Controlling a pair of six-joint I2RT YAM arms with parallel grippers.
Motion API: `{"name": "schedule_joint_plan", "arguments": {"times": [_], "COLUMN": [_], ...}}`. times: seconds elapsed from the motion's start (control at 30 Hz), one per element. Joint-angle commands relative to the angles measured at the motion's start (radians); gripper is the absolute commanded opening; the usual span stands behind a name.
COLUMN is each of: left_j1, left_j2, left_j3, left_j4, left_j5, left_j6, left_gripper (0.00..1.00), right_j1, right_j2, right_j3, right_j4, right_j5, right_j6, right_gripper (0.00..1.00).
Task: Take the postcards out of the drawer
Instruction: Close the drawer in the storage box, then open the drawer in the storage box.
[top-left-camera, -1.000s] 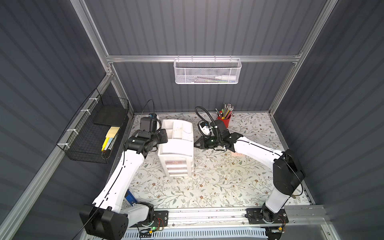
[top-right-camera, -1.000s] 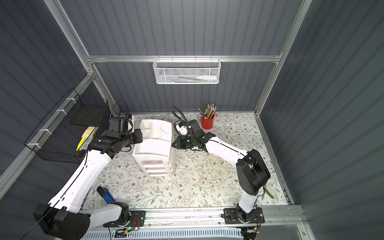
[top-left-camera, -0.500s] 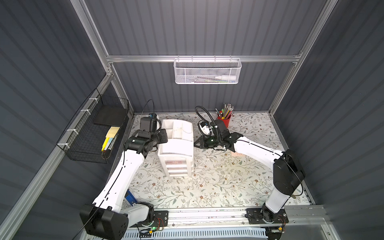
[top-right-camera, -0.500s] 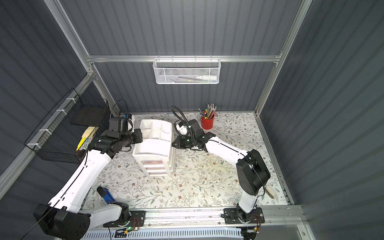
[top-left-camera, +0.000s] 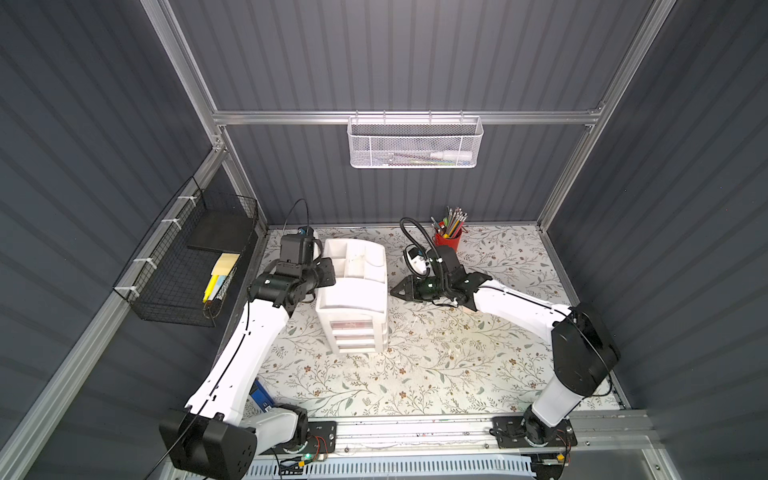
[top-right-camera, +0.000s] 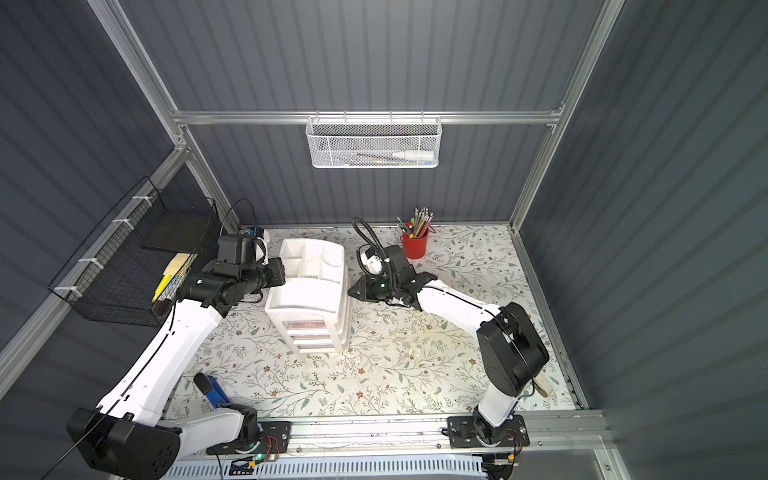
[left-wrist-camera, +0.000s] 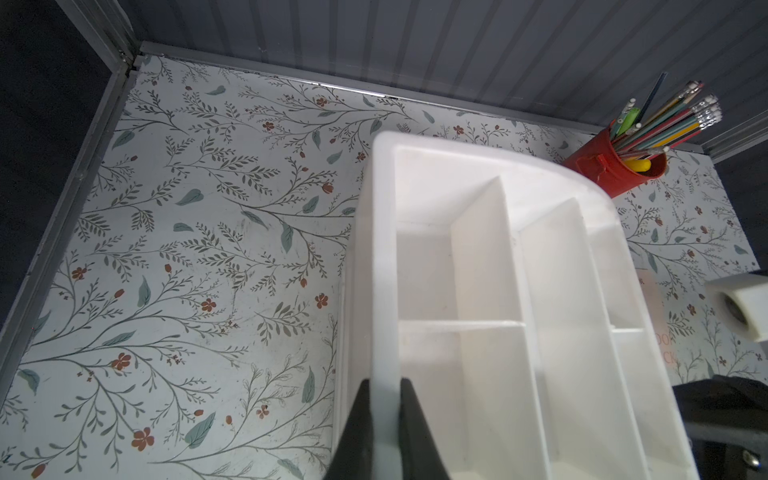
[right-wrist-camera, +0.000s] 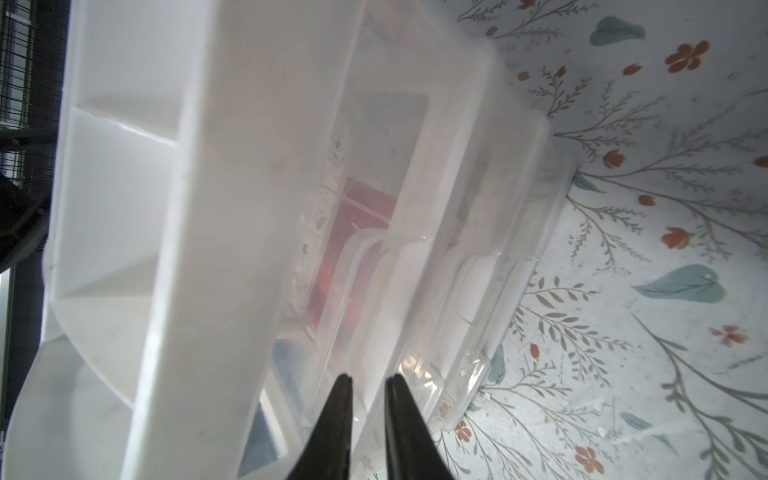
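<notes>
Left fingers (left-wrist-camera: 357, 432) clamped on organizer wall (left-wrist-camera: 384, 291), right fingers (right-wrist-camera: 332, 424) apart at drawer (right-wrist-camera: 457, 145), postcard (right-wrist-camera: 361, 216) seemingly inside

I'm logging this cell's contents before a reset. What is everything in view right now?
organiser: one, white with clear drawers, mid-table
red card: one, seen through the top drawer
pale card: one, red lettering, flat on the table beside the organiser
pencil cup: one, red, back of table, holding pencils
mesh basket: one, white, on the back rail
wire basket: one, black, left wall
sticky pads: count unclear, yellow, in the wire basket
blue object: one, front left of table, kind unclear
table: one, floral pattern
left gripper: black, shut on the organiser's rim
right gripper: black, jaws slightly apart at the top drawer's front
</notes>
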Motion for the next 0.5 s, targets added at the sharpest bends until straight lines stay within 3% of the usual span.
{"name": "schedule_joint_plan", "arguments": {"times": [0.0, 0.47], "left_j1": [-0.008, -0.008], "left_j2": [0.019, 0.016], "left_j3": [-0.017, -0.024], "left_j4": [-0.034, -0.026], "left_j5": [0.03, 0.021], "left_j6": [0.022, 0.017], "left_gripper": [0.0, 0.0], "right_j1": [-0.019, -0.06], "right_j2": [-0.03, 0.053], "right_j3": [-0.055, -0.222], "right_j4": [0.09, 0.448], "right_j5": [-0.016, -0.13], "right_j6": [0.039, 0.19], "right_gripper": [0.23, 0.43]}}
